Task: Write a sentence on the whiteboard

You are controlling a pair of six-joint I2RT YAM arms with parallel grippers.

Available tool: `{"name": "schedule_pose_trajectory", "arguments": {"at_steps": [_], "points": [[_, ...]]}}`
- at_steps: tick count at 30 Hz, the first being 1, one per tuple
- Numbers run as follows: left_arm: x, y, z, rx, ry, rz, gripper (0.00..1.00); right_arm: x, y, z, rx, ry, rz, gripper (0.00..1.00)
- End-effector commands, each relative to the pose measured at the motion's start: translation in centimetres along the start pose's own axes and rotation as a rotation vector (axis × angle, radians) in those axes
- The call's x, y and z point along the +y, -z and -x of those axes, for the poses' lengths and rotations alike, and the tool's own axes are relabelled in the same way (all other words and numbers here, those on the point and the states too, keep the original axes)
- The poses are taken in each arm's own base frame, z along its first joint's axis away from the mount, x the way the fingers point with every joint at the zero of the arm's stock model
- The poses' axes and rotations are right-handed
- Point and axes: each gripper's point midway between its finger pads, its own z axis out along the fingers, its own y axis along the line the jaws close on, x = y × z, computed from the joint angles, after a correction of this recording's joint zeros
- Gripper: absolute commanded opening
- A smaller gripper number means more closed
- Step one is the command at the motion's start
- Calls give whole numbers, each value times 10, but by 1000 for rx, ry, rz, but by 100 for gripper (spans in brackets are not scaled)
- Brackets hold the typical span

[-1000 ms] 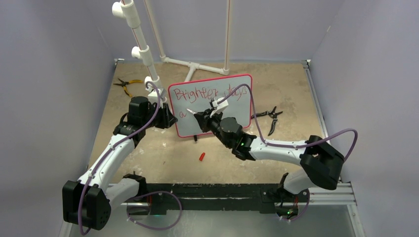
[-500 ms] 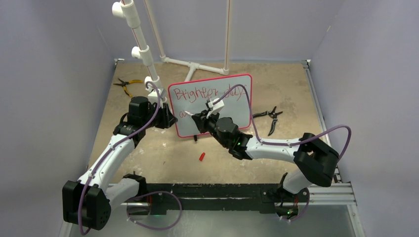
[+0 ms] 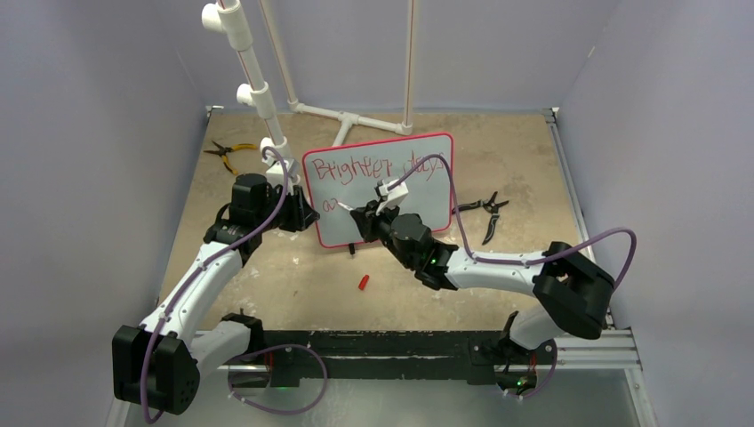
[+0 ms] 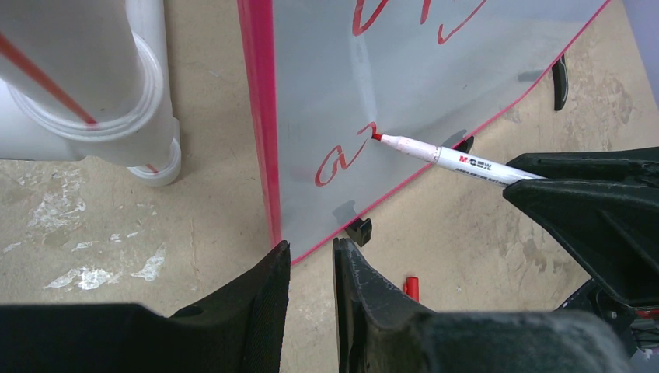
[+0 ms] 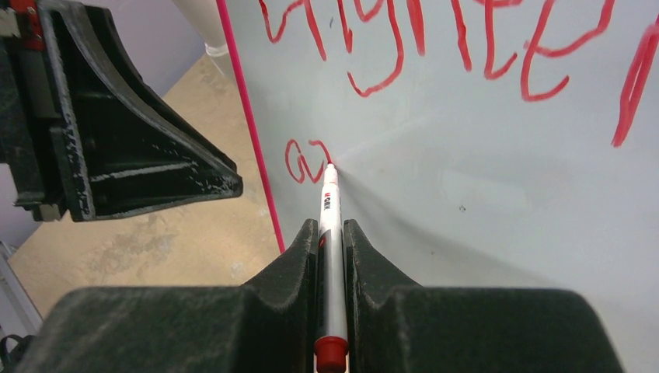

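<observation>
Writing on the board (image 3: 427,206), second row under way. My right gripper (image 5: 330,233) has its jaws clamped on the marker (image 5: 327,203). The marker's tip touches the board just right of the "a" that opens the lower row. My left gripper (image 4: 311,252) has its jaws nearly together at the board's lower left corner. They hover just left of the frame there, clear of it. The board stands upright mid-table on its small feet. The sentence (image 3: 378,167) runs "Brighter days" along the top row, and the lower row is barely begun.

Likely hazards:
- **Board tipping or sliding.** The tip pushes on an upright board, so too much pressure could rock it back or skid the feet, more so as my left gripper is not holding it.
- **Marker slipping.** The barrel is smooth and lies in a narrow groove, so drag on the tip could push it back through my fingers and break the line.
- **Smeared lettering.** My right fingers sit close under the wet top row, and a rising stroke could smear it.
- **Cramped row.** The row starts near the left frame, so uneven spacing may crowd the later words.

The cap (image 3: 363,283) lies on the table in front of the board, apart from it.
</observation>
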Motion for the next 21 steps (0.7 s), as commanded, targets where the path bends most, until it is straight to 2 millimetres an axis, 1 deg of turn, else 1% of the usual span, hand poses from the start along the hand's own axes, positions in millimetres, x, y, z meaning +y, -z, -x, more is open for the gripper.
{"name": "schedule_pose_trajectory", "arguments": {"at_steps": [1,5,9,13,21], "points": [[-1,0,5,-28,-12,-15,26,-10,4,-2,-1,-3,-41,0],[-1,0,5,-29,-12,-16,26,-10,4,-11,25,0,-29,0],[-1,1,6,-29,-12,-15,26,-10,5,-10,22,-2,-30,0],[-1,0,6,-30,-12,-15,26,-7,4,1,-8,-16,-29,0],[-1,1,6,-31,-13,-11,26,1,-1,30,-82,-47,-24,0]]}}
